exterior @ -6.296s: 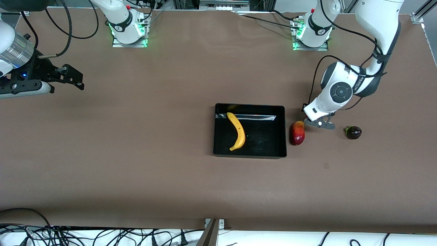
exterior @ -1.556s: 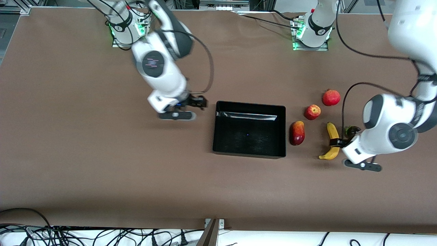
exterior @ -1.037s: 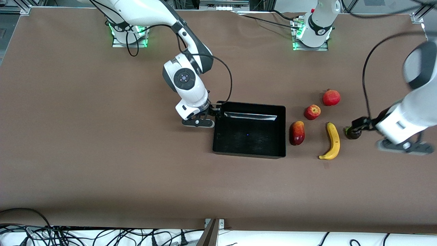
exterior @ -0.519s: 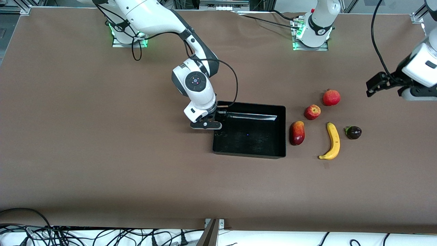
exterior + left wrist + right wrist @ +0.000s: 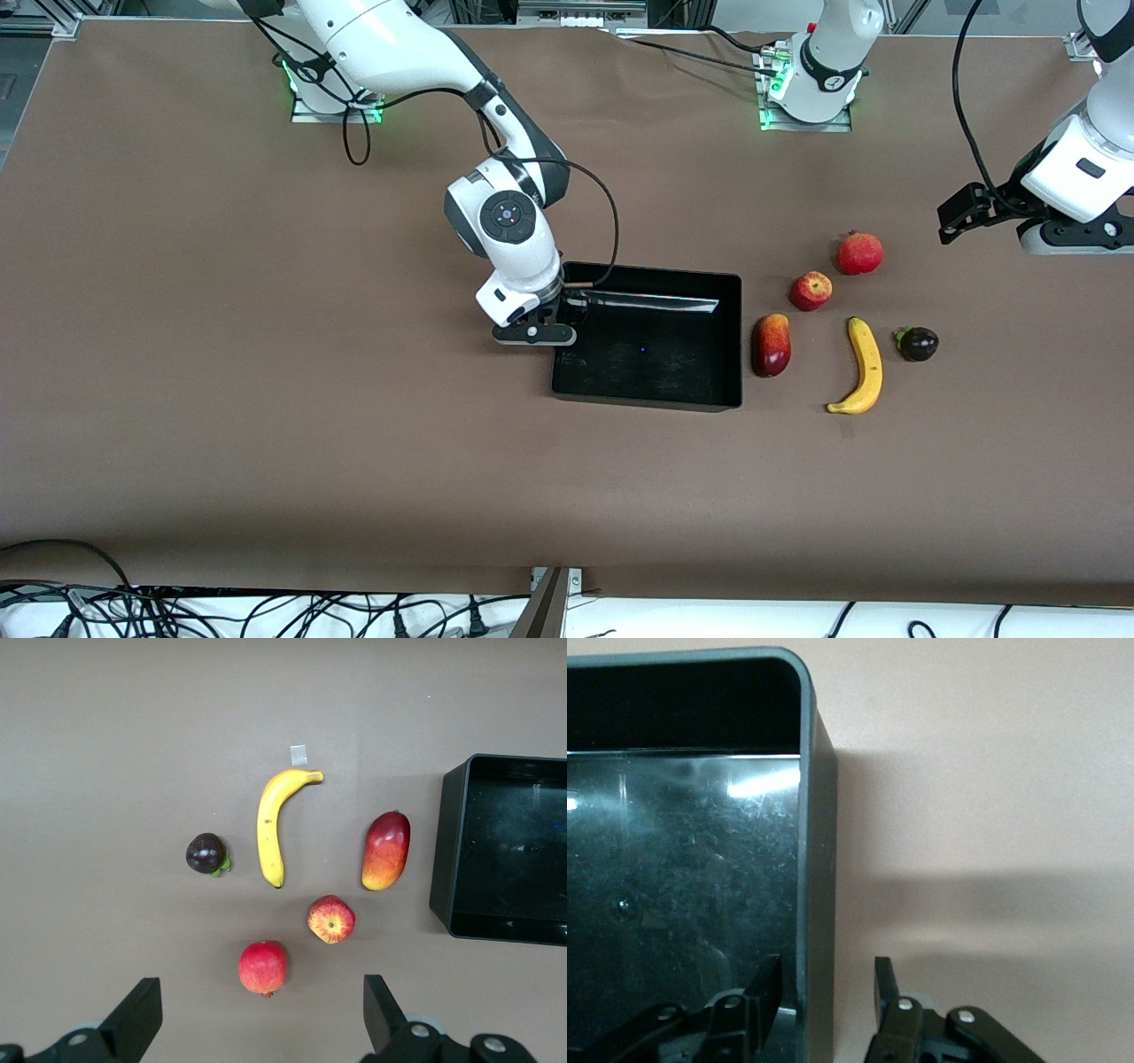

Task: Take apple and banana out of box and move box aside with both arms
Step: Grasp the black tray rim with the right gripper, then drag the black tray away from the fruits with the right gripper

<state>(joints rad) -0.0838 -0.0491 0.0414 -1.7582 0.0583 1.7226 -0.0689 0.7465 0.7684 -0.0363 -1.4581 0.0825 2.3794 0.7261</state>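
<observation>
Now the glossy black box (image 5: pixel 647 390) (empty) sits between the right hand's (image 5: pixel 824 992) spread fingers.

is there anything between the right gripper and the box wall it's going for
Nothing visible. The right gripper already straddles the wall of the box at the right arm's end, one finger inside, one outside, with gaps to the wall on both sides. The banana and apple lie on the table toward the left arm's end.
</observation>
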